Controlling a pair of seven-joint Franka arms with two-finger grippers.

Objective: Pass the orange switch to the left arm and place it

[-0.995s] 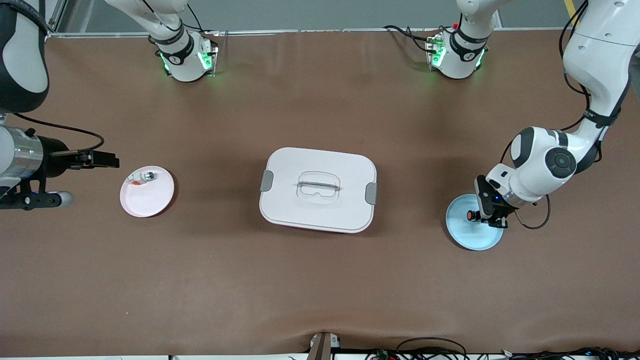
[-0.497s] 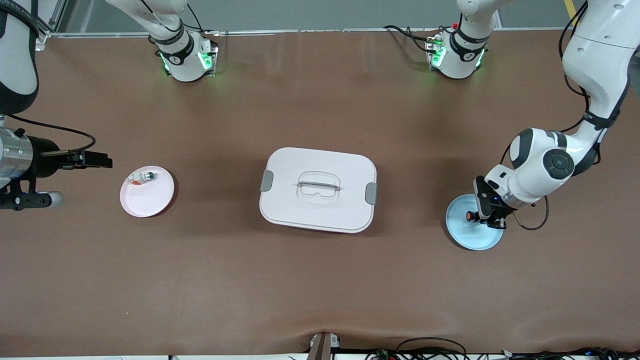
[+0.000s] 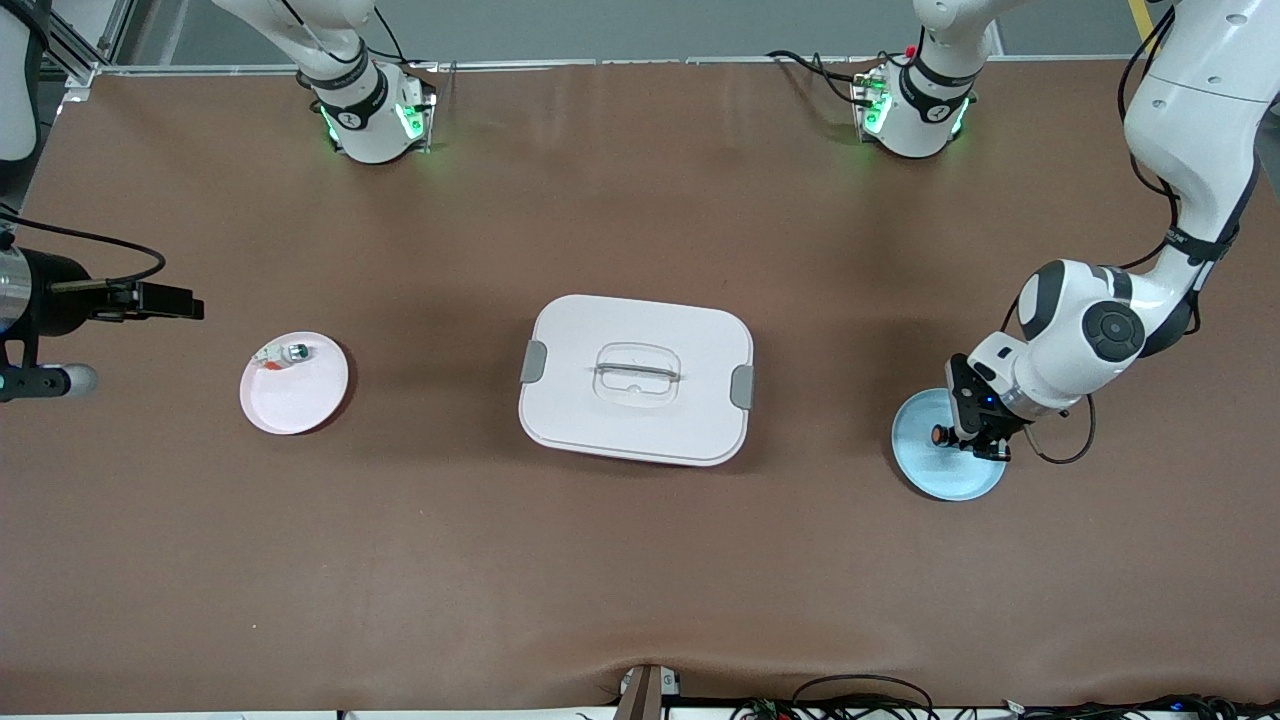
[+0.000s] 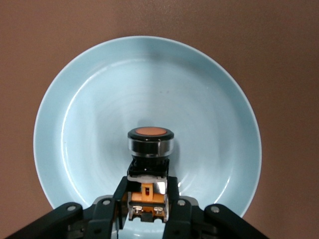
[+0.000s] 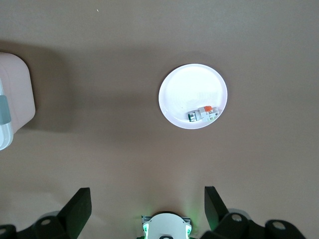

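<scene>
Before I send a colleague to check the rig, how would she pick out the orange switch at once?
Start at the big white box mid-table, then look toward the left arm's end to the light-blue plate. Over it, the left gripper is shut on the orange switch. It is tiny and black with a round orange cap, unlike the silver-and-white part on the pink plate.

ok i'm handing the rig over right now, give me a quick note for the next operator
Left gripper: shut on the orange switch, over the light-blue plate at the left arm's end of the table.
Right gripper: open, empty, up in the air at the right arm's end, near the pink plate, which holds a small silver-and-white part.
White lidded box: mid-table, between the plates.
Done: switch gripped.
Left: let go of it on the light-blue plate, draw the left gripper back.
</scene>
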